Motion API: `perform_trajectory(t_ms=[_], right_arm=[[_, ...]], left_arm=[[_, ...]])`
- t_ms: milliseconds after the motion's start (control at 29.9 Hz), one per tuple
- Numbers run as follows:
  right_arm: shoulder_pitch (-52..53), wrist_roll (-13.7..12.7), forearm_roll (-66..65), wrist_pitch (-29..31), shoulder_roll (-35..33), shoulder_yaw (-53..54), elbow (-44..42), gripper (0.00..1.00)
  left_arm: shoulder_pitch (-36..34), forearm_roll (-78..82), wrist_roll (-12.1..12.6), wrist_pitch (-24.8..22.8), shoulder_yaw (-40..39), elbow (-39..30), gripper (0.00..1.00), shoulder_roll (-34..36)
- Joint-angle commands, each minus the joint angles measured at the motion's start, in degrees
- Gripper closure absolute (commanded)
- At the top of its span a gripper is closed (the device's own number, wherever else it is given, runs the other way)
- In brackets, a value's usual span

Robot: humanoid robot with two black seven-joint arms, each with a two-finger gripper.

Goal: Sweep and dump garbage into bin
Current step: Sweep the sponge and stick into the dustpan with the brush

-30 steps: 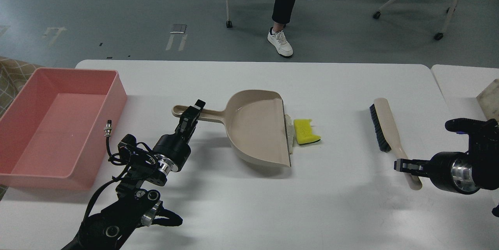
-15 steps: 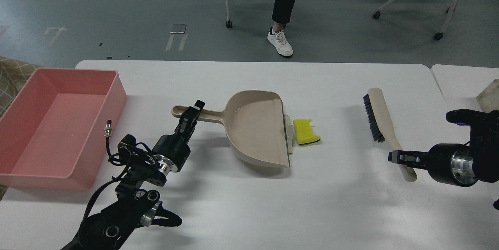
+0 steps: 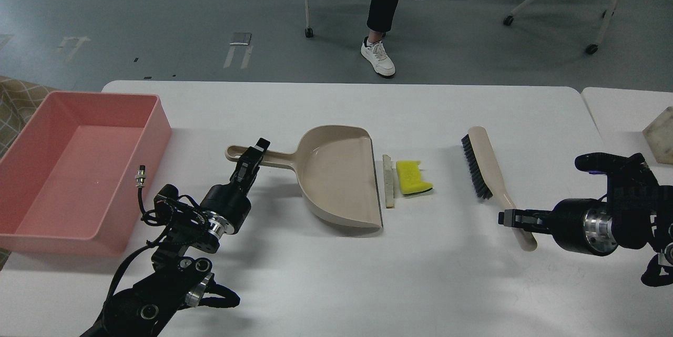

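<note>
The garbage lies mid-table: a yellow sponge piece (image 3: 413,177) and a thin grey-beige stick (image 3: 388,181) just left of it. The beige dustpan (image 3: 340,179) sits left of the stick with its open edge facing it, a small gap between. My left gripper (image 3: 251,157) is shut on the dustpan's handle. My right gripper (image 3: 512,218) is shut on the handle of the beige brush (image 3: 486,169), whose black bristles face left, to the right of the sponge. The pink bin (image 3: 79,169) stands at the table's left end, with nothing showing inside.
The white table (image 3: 347,274) has a second table (image 3: 625,111) butted against its right end, with a beige block (image 3: 660,134) at the far right. A seated person's legs (image 3: 384,6) and chairs are beyond the far edge.
My right gripper has carried the brush leftward, closer to the sponge. My left gripper has pulled the dustpan slightly left, uncovering the stick.
</note>
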Motion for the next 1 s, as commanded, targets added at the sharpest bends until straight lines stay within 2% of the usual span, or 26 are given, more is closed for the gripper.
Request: perform_trajectory(t_ms=[0,267,970], right_arm=[[0.0,0.0,0.0,0.0,1.8,0.0,-0.2,1.0],[0.0,-0.7,-0.1,0.0,5.2,-0.6,-0.6,1.0],[0.8,-0.3,-0.1,0.0,12.7,-0.4,-0.4,1.0]], left_arm=[[0.0,0.1,-0.1,0.0,0.1,0.0,0.92,-0.1],[0.0,0.0,-0.2,0.0,-0.1,0.0,0.92,-0.3],[0.0,0.0,-0.4,1.1,-0.2,0.0,0.92,-1.2]])
